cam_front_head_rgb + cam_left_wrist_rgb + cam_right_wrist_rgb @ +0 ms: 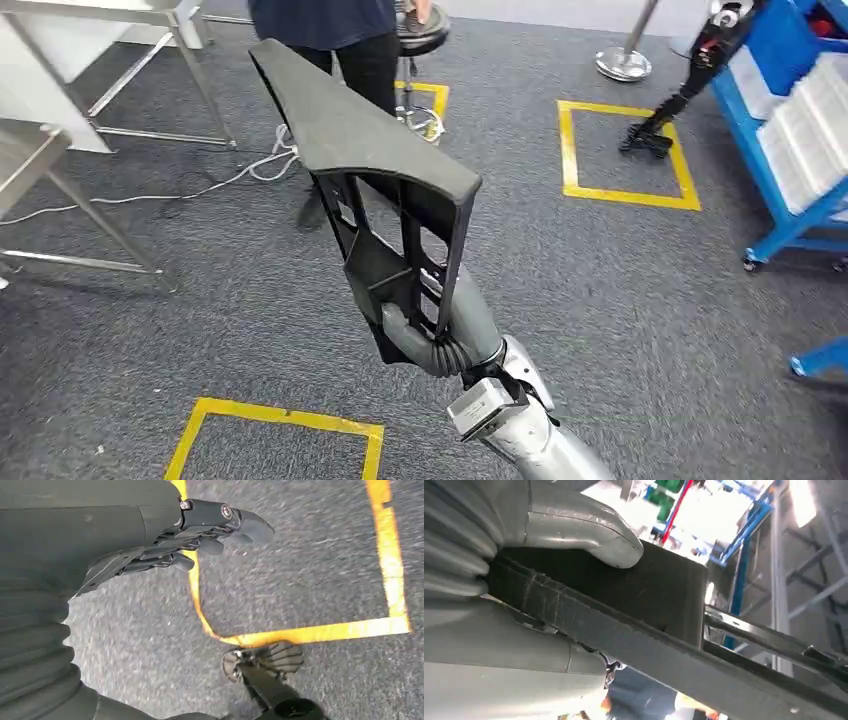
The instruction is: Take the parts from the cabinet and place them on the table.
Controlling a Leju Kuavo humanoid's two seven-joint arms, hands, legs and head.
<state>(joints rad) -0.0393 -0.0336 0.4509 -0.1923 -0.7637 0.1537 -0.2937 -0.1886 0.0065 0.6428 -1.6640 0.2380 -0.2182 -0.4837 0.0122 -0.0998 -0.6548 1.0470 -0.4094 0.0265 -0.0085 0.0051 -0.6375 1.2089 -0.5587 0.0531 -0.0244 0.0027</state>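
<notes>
The right robot hand [420, 335] grips the black part [360, 150] by its ribbed lower end, the long axis rising away from the robot, off any surface. The left robot hand [200, 535] hangs over the floor [310, 570], holding nothing, fingers nearly straight. Judgement: the steel counter [30, 150] lies far left of the part, so a leftward turn comes next.

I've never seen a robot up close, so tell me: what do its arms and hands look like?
The right arm is a smooth silver tube with a small boxy silver fitting at the wrist. A grey ribbed cover leads to the right hand, grey, with a thick grey thumb. The left hand has darker, nearly black fingers with small metal screws.
</notes>
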